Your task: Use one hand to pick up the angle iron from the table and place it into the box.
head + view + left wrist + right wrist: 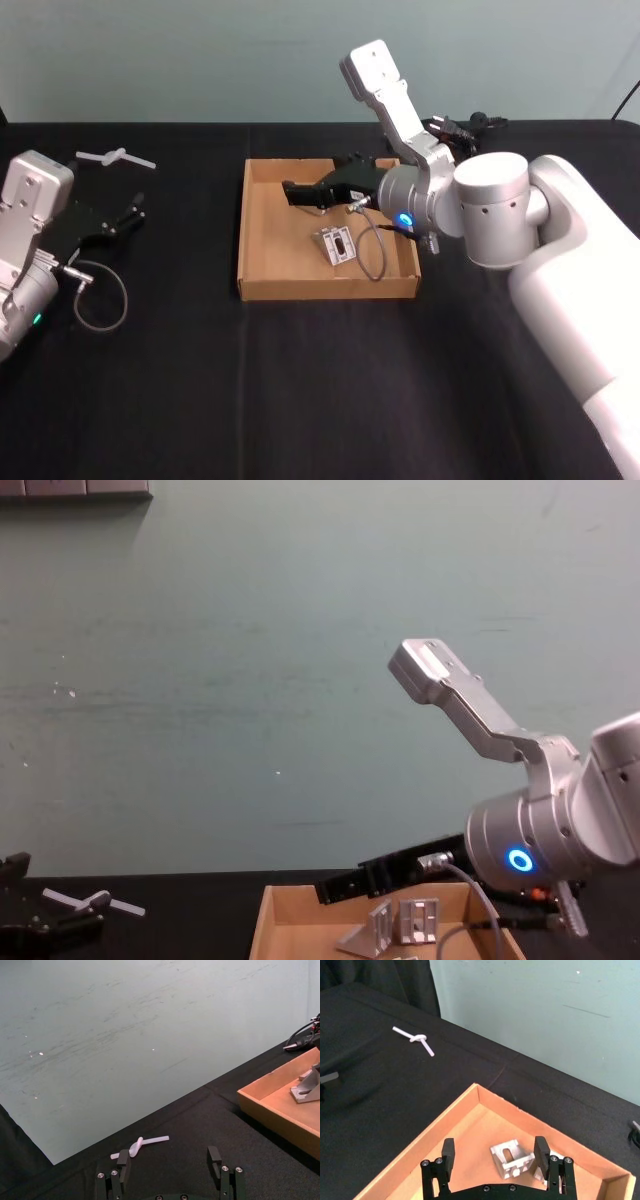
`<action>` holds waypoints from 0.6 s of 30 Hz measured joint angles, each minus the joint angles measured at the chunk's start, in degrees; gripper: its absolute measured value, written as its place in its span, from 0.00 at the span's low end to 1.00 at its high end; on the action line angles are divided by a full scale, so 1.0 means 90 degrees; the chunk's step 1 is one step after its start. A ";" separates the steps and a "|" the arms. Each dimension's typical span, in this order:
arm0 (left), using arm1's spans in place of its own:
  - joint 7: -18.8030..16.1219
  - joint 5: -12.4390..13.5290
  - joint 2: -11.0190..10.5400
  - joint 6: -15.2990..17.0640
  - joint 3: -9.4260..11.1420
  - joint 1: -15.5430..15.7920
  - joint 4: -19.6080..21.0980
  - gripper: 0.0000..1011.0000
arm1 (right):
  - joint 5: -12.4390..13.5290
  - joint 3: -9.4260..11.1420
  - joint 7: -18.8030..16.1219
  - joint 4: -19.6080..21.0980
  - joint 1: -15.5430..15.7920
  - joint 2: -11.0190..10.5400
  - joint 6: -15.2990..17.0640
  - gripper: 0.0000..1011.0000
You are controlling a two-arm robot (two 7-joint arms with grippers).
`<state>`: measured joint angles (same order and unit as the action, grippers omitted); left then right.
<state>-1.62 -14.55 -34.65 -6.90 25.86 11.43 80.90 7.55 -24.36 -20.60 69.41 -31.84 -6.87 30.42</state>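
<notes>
The table is a flat matte black top that runs wide across the head view, and behind its far edge stands a plain pale green wall. The box, one shallow brown cardboard tray, sits near the middle of the table. Inside it lie three angle irons: one angle iron rests on the floor of the box toward its nearer side, seen with its slotted face up in the head view, and the chest view shows the other two brackets just beside it.

The right gripper reaches in over the far part of the box, its arm bent at a grey joint with a blue light, the forearm casing rising up and back. Its jaws stand wide apart and hold nothing; in the right wrist view the angle iron lies below and between the fingers, apart from them.

The left gripper is held above the table's left side, its jaws also wide and empty.

Farther back on the left lies one small white plastic piece, and at the far right edge a black plug and cable.
</notes>
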 joint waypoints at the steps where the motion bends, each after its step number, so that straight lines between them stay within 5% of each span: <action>1: 0.0000 0.0000 0.0000 0.0000 0.0000 0.0000 0.0000 0.99 | 0.0000 0.0000 0.0009 0.0088 0.0077 -0.0037 -0.0054 0.99; 11: 0.0000 0.0000 0.0000 0.0000 0.0000 0.0000 0.0000 0.99 | -0.0036 0.0143 0.0293 0.0820 0.0746 -0.0298 -0.0588 0.99; 18: 0.0000 0.0000 0.0000 0.0000 0.0000 0.0000 0.0000 0.99 | -0.0315 0.0297 0.0718 0.1352 0.1458 -0.0523 -0.1387 0.99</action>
<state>-1.62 -14.55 -34.65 -6.90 25.86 11.43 80.90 4.72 -21.69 -14.14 81.58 -18.72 -11.57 17.94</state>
